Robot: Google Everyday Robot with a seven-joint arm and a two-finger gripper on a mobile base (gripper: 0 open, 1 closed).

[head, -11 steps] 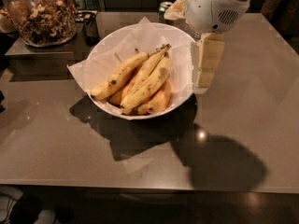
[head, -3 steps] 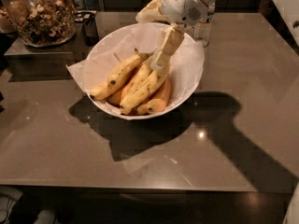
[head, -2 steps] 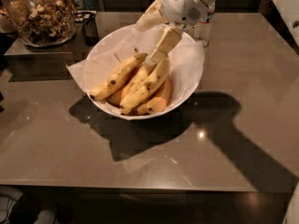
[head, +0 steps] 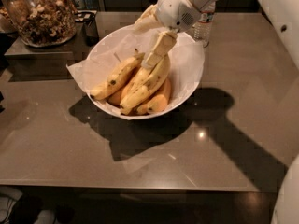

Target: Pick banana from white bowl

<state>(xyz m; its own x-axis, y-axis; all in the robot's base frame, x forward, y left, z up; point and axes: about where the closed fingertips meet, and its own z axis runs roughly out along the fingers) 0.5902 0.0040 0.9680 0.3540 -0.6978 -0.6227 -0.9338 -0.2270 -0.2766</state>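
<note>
— Reaching into the white bowl, are you?

— Yes. My gripper hangs over its back edge, jaws wide apart, holding nothing (one finger points down at the stalk ends).

— Where is the banana?

— In the bowl, on the paper, leaning on the others, stalk up toward me. I think that end is easiest to pinch.

— And the jar of nuts?

— Well apart, at the table corner.
</note>
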